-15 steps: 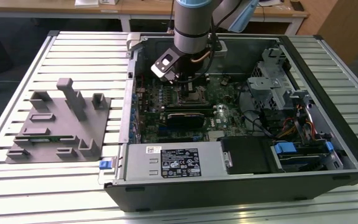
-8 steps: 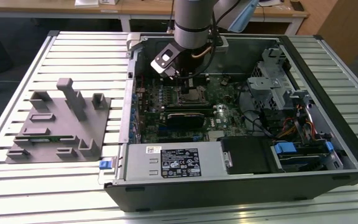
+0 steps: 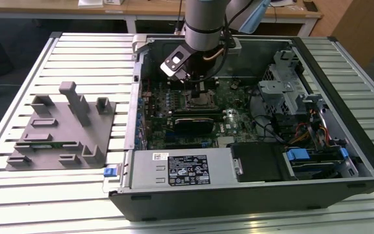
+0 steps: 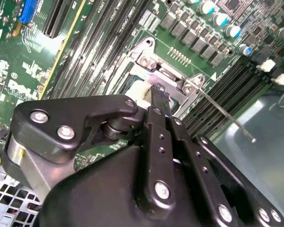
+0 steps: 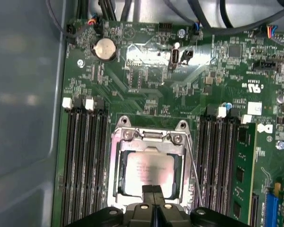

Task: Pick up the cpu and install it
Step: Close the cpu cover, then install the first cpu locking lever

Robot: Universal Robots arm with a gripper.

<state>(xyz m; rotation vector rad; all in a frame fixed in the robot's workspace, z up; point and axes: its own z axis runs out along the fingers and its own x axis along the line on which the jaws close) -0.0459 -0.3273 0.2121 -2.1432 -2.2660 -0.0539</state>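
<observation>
**Cpu seated in socket, gripper closed at its edge**

Item: cpu (image 5: 149, 172). It is lying flat inside the metal socket frame (image 5: 114, 161) on the green motherboard (image 5: 146, 94). In the first wrist view it is showing as a square plate with a dull silvery-white top, faint print across it and a thin darker border. The frame is surrounding it on all sides. A thin wire lever (image 5: 195, 175) is running along one side of the frame.

Tool: gripper (image 5: 154, 193). In the first wrist view its two black fingers are pressing together with just a hairline seam between them, gripping nothing. The tips are sitting at the cpu's near edge; whether they are touching it cannot be told.

Surroundings, first wrist view: banks of black memory slots (image 5: 83, 156) are flanking the socket on both sides, and a coin battery (image 5: 104, 48) is sitting further up the board.

Second wrist view: it is looking along the back of the gripper (image 4: 156, 92), with the linkage and screws in front and the fingertips pointing down beside the socket frame (image 4: 168, 73).

Exterior view: the arm (image 3: 203, 24) is reaching down into an open computer case (image 3: 362, 161) lying on a slatted table (image 3: 83, 53), with the gripper (image 3: 198, 90) low over the board. A grey fixture (image 3: 64, 131) with upright blocks is standing outside the case, toward the exterior view's left.
</observation>
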